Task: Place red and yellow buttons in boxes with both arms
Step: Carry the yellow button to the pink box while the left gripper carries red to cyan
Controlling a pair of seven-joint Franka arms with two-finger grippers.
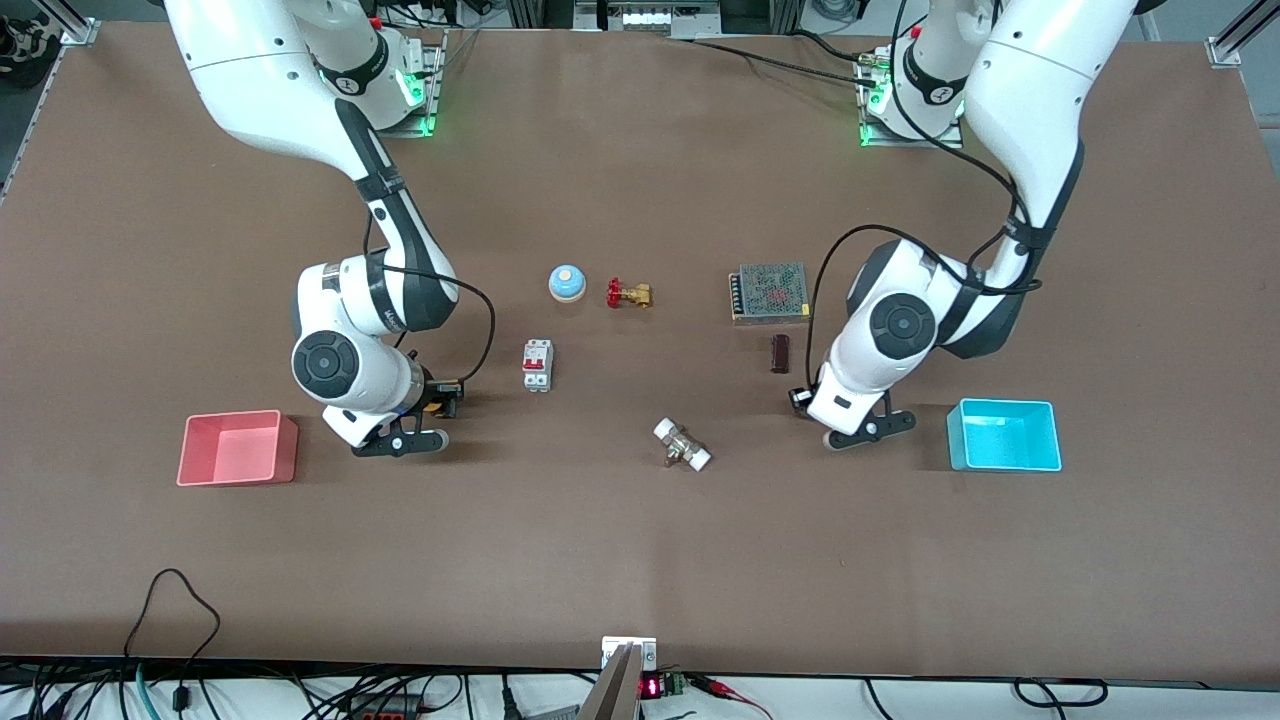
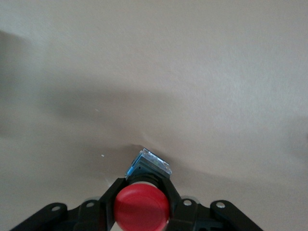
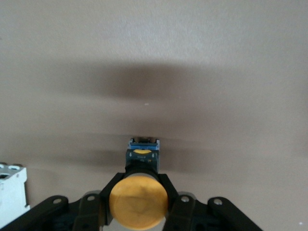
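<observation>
My left gripper [image 1: 800,398] is shut on the red button [image 2: 141,208], low over the table between a dark block and the cyan box [image 1: 955,440]. In the left wrist view the fingers [image 2: 109,195] clamp the button's neck, with its blue-grey body [image 2: 149,166] close to the table. My right gripper [image 1: 445,393] is shut on the yellow button [image 3: 138,201], low over the table between the pink box [image 1: 285,450] and a white breaker. An orange bit of that button [image 1: 432,405] shows in the front view. The red button is hidden by the hand there. Both boxes look empty.
A blue bell [image 1: 566,283], a brass valve with a red handle [image 1: 628,294] and a grey mesh-topped unit [image 1: 771,292] stand mid-table. Nearer the camera are the white breaker [image 1: 537,365], the dark block [image 1: 780,353] and a brass fitting with white ends [image 1: 682,444].
</observation>
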